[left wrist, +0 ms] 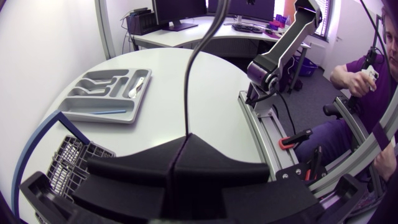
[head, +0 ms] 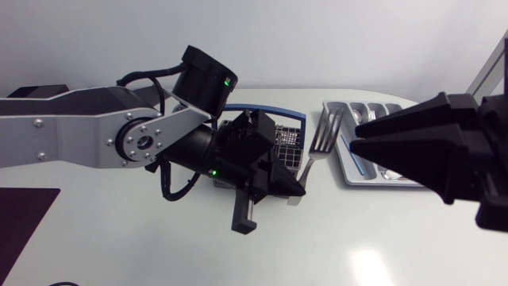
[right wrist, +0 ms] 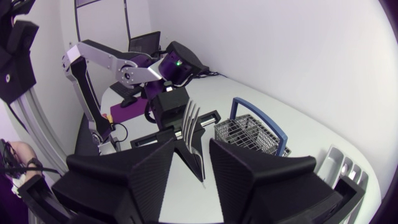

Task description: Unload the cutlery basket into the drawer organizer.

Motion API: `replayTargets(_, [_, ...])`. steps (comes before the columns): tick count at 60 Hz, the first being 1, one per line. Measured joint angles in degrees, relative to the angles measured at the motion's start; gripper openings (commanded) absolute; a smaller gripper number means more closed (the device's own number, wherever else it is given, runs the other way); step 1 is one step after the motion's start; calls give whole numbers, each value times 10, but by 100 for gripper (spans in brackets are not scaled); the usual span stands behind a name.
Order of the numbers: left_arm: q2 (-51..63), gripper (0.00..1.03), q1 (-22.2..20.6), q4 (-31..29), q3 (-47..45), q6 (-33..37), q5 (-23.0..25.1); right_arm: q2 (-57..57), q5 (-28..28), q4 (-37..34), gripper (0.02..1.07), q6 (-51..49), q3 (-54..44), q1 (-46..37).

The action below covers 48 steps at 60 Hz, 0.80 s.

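Note:
A silver fork [head: 320, 143] stands between my two grippers, above the table. My left gripper [head: 290, 187] is shut on its handle end; in the left wrist view the thin handle [left wrist: 189, 81] rises out of the closed fingers [left wrist: 177, 155]. The tines [right wrist: 191, 124] sit just short of my right gripper [right wrist: 194, 152], whose fingers stand apart. That gripper [head: 357, 147] comes in from the right, over the grey drawer organizer [head: 381, 183]. Behind the left gripper is the wire cutlery basket [head: 287, 137] with its blue handle.
The organizer [left wrist: 93, 117] holds a blue-handled piece and some silver cutlery in its compartments. The basket [left wrist: 65, 158] stands beside my left gripper, between it and the organizer. A dark purple mat [head: 24, 230] lies at the table's front left.

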Motion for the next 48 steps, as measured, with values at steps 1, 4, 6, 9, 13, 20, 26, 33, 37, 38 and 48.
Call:
replayTargets(1, [0,3,0,-4,0,3,2,-5,0,-1,70,-5,-4,-1])
replayTargets(4, [0,3,0,-23,0,17,10,-25,0,-4,70,-28,-21,-4])
replayTargets(6, [0,3,0,-35,0,26,18,-36,0,-6,70,-45,-33,-8])
replayTargets(9, [0,3,0,-54,2,39,26,-48,-3,-10,70,-73,-50,-16])
replayTargets(13, [2,3,0,-88,11,62,35,-56,-11,-10,70,-104,-74,-26])
replayTargets(20, [8,3,-2,-139,28,100,39,-58,-39,-8,70,-143,-105,-42])
replayTargets(26, [13,3,-5,-170,38,128,43,-50,-68,5,70,-163,-118,-52])
replayTargets(33, [19,3,-5,-202,47,154,54,-24,-99,20,70,-179,-119,-55])
replayTargets(37, [21,3,-5,-205,49,161,56,-9,-104,30,70,-179,-123,-49])
replayTargets(38, [21,3,-5,-205,49,163,57,-5,-105,33,70,-179,-124,-46])
replayTargets(48, [23,3,-5,-215,57,168,67,14,-103,76,60,-170,-137,-9])
